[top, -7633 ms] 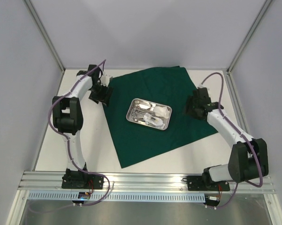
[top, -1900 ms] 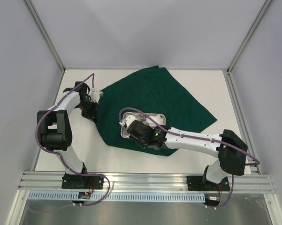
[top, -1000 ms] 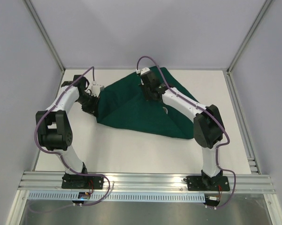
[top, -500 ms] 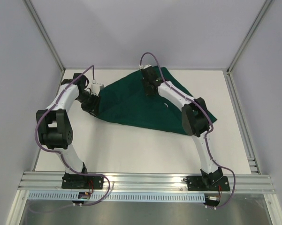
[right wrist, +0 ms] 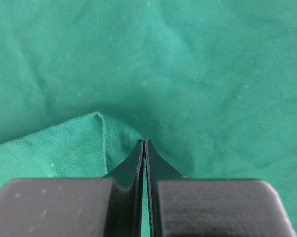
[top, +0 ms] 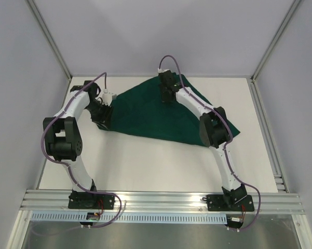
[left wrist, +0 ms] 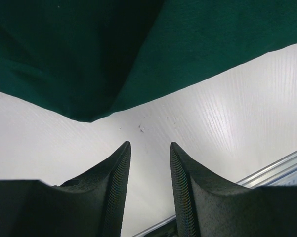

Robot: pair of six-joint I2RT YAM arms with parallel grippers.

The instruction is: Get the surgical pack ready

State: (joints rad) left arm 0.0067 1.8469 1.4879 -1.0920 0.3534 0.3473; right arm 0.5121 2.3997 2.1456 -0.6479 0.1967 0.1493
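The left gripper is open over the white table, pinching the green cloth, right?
No. The left gripper is open over the white table, but it pinches nothing; the green cloth lies just beyond its tips. The left wrist view shows this.

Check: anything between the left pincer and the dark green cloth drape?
Nothing visible. The left pincer hangs open, with only bare white table between its fingertips and the dark green cloth drape corner just ahead.
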